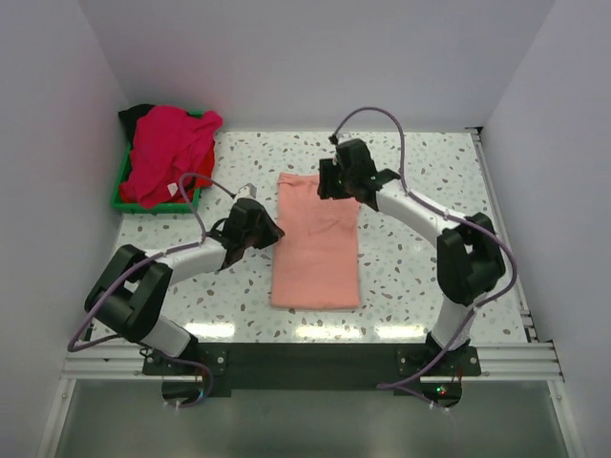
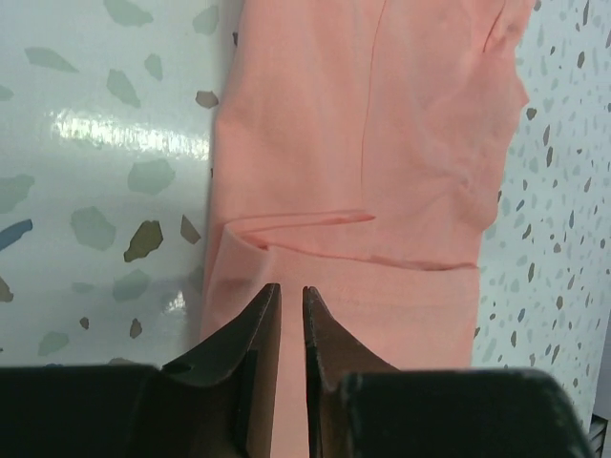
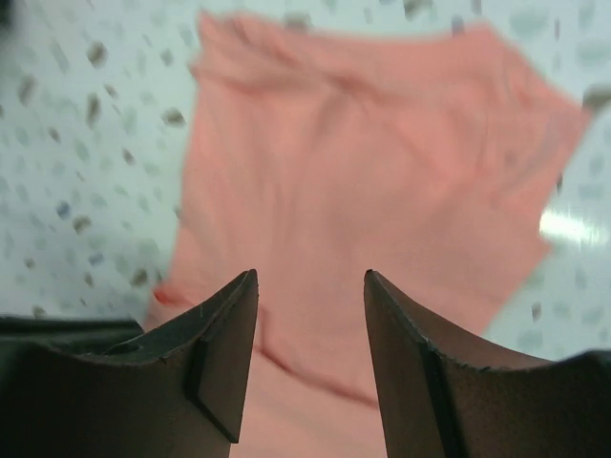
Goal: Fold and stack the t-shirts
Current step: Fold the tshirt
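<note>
The salmon-pink cloth t-shirt [image 1: 317,253] lies as a long strip on the speckled surface [image 1: 410,267]. The left claw [image 2: 291,291] is almost closed and empty; the right claw [image 3: 310,281] is wide. Pinch all layers, fold evenly.

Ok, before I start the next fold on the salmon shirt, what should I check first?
1. Salmon t-shirt lies flat as a long strip: ok.
2. Right gripper open above the shirt's far end: ok.
3. Left gripper open for a pinch: not ok, there is only a slit between its fingers.
4. Left gripper free of cloth: cannot tell; its tips sit right at a fold line.
5. Shirt's near end free of arms: ok.
6. Other t-shirts heaped in the green tray, apart from the strip: ok.
</note>
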